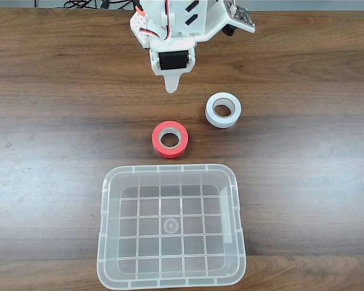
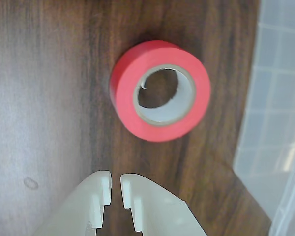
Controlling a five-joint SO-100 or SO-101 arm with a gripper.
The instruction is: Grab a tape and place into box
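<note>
The red-orange tape (image 1: 170, 139) lies flat on the wooden table, just beyond the far rim of the clear box (image 1: 171, 227). The box holds nothing. In the wrist view the tape (image 2: 160, 91) sits ahead of my gripper (image 2: 115, 184), whose two white fingertips stand almost together with a thin gap and nothing between them. In the fixed view the gripper (image 1: 170, 86) hangs above the table behind the tape, apart from it. The box's edge (image 2: 275, 108) shows at the right of the wrist view.
A white tape roll (image 1: 222, 110) lies to the right of and slightly behind the red one in the fixed view. Bare wooden table (image 1: 54, 133) extends to both sides. The arm's white body (image 1: 182, 27) stands at the far edge.
</note>
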